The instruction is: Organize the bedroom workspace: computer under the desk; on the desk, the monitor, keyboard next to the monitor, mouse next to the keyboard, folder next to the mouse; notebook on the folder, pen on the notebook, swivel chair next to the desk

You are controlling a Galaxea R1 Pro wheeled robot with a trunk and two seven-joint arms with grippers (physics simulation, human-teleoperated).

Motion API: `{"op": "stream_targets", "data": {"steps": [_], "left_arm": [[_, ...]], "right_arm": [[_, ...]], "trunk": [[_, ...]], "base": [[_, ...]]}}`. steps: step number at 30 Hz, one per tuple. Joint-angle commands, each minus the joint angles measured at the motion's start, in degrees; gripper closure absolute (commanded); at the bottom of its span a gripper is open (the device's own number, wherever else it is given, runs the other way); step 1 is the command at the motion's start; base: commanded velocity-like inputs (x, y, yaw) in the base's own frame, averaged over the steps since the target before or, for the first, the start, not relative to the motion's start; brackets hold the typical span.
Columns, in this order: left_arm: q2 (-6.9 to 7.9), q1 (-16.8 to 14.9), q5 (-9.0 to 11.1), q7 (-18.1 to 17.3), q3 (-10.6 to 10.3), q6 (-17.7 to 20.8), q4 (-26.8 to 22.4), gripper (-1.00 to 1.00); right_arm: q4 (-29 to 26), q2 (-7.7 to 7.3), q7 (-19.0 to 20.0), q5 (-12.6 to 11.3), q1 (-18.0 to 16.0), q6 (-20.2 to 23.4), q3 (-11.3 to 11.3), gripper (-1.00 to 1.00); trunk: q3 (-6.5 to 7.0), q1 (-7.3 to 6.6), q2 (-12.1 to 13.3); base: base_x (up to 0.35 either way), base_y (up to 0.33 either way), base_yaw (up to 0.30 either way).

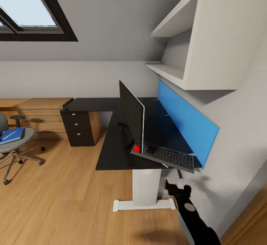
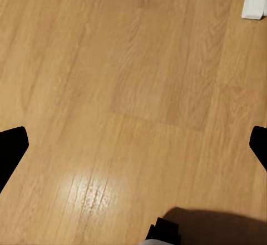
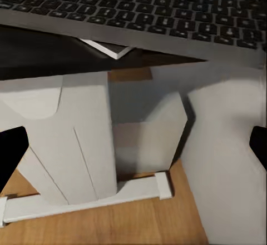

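Note:
The black monitor (image 1: pixel 131 117) stands edge-on on the glossy black desk (image 1: pixel 111 152), a red light low at its near corner. The dark keyboard (image 1: pixel 165 156) lies askew beside it at the desk's near edge, overhanging slightly; it shows from above in the right wrist view (image 3: pixel 139 6). My right gripper (image 1: pixel 177 187) (image 3: pixel 133 150) is open and empty, below the keyboard beside the white desk leg (image 3: pixel 83 139). At far left the grey swivel chair (image 1: pixel 15 146) carries the blue folder (image 1: pixel 13 136) with the white pen (image 1: pixel 9 134) on it. My left gripper (image 2: pixel 133 150) hangs open over bare floor. Computer, mouse and notebook are out of view.
A blue panel (image 1: pixel 189 121) lines the wall behind the desk, with white shelves (image 1: pixel 174 70) above. The dark three-drawer unit (image 1: pixel 78 126) and a light wooden counter (image 1: pixel 40 111) stand at the back left. A thin pale corner (image 3: pixel 108 48) pokes out under the keyboard. Wooden floor (image 1: pixel 66 200) lies between chair and desk.

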Motion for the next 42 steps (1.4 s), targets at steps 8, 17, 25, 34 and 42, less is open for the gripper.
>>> {"op": "stream_targets", "data": {"steps": [8,17,25,34,42], "left_arm": [[0.13,0.0,0.6,0.4,-0.3,-0.3,0.0,-1.0],[-0.07,0.0,0.6,0.4,-0.3,-0.3,0.0,-1.0],[-0.02,0.0,0.6,0.4,-0.3,-0.3,0.1,-1.0],[-0.03,0.0,0.6,0.4,-0.3,-0.3,0.2,-1.0],[-0.03,0.0,0.6,0.4,-0.3,-0.3,0.2,-1.0]], "right_arm": [[3.5,-0.35,-0.2,-0.4,-13.3,11.9,-6.0,-1.0],[5.1,-0.1,-0.3,-1.3,-16.4,15.4,-8.5,-1.0],[5.1,-0.19,-0.2,-1.6,-15.5,15.2,-8.6,-1.0],[5.2,-0.33,-0.2,-1.5,-15.5,14.1,-8.7,-1.0],[5.4,-0.4,0.0,-1.5,-15.5,13.5,-8.7,-1.0]], "trunk": [[-0.07,0.0,0.0],[-0.07,0.0,0.0],[-0.07,0.0,0.0],[-0.07,0.0,0.0],[-0.07,0.0,0.0]], "base": [[0.011,0.0,0.0],[0.2,0.0,0.0],[0.21,0.0,0.0],[0.235,0.0,0.0],[0.107,0.0,0.0]]}}
